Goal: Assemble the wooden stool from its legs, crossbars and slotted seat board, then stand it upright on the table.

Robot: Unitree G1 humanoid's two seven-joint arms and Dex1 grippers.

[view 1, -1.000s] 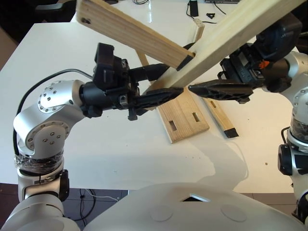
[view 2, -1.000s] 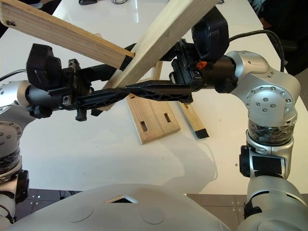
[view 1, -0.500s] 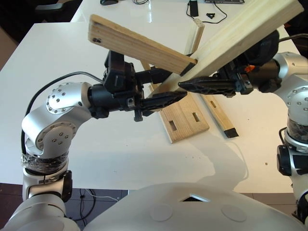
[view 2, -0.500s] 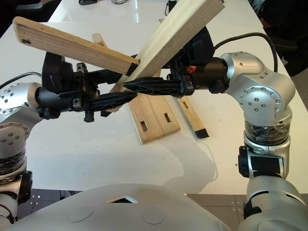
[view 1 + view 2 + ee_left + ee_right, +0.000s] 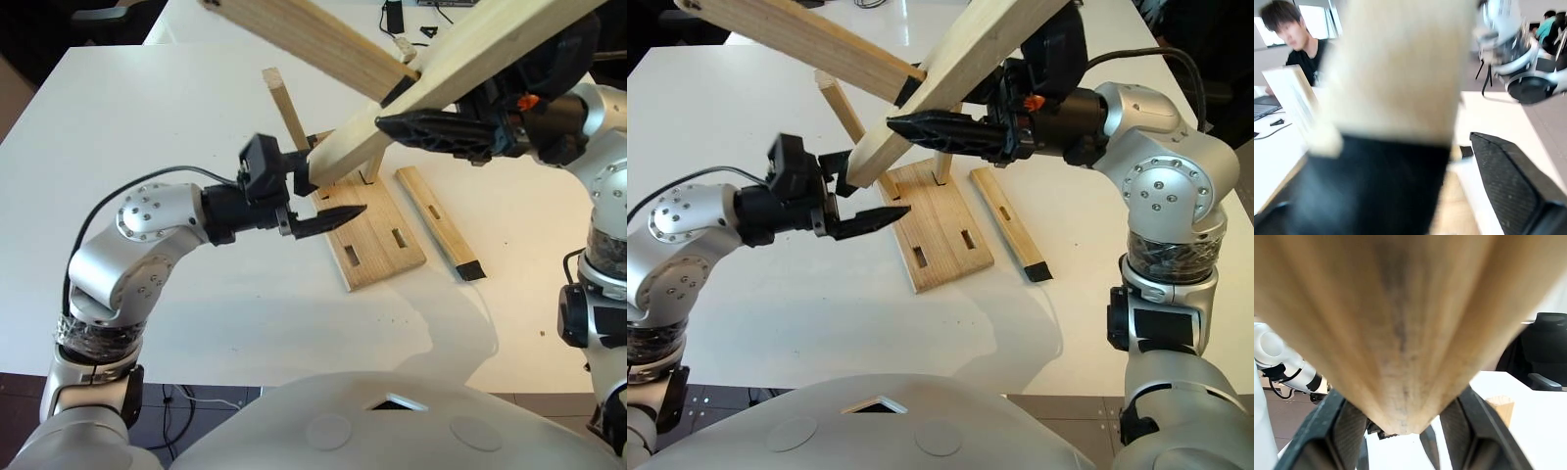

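Note:
My right gripper (image 5: 392,125) is shut on a wide pale plank (image 5: 470,49) and holds it slanted high over the table. A second board (image 5: 313,39) meets that plank at a black-capped end and runs up to the far left. The plank's lower end hangs just above the slotted seat board (image 5: 377,240). My left gripper (image 5: 336,188) is open, its fingers (image 5: 1513,186) spread on either side of that lower end. In the right wrist view the plank (image 5: 1400,333) sits between the two fingers (image 5: 1347,426).
A thin wooden bar (image 5: 287,108) and a short post (image 5: 370,176) stand up from the far edge of the seat board. A crossbar with a black tip (image 5: 438,220) lies flat to its right. Cables and small items lie at the table's far edge.
My left gripper has let go, dropped and pulled back toward the seat board. My right arm has kept the joined planks up at about the same height.

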